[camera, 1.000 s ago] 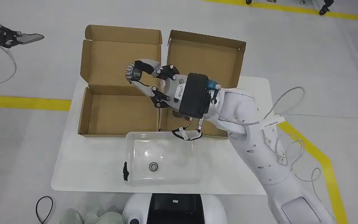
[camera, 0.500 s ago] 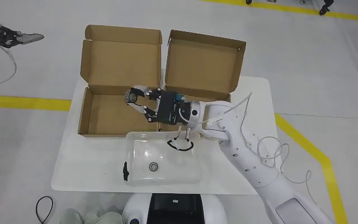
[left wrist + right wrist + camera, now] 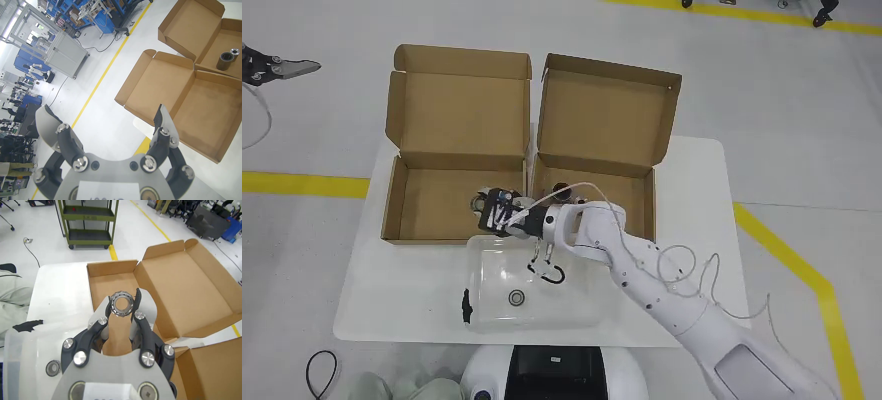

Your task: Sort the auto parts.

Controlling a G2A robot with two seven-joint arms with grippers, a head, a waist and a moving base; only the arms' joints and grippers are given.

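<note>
The right pincer point(image 3: 122, 303) clamps a silver metal roller-bearing ring point(image 3: 121, 313) between its fingertips, over the floor of the open brown cardboard box point(image 3: 98, 285) below it. Back toward its wrist, a second bearing ring point(image 3: 52, 367) lies in the clear plastic bin point(image 3: 20, 344). The left pincer point(image 3: 103, 111) gapes wide, holding nothing.

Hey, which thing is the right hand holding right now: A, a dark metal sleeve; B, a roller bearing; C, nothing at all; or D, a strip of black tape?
B: the right hand is shut on a roller bearing, gripped between its two fingers over an open cardboard box.
</note>
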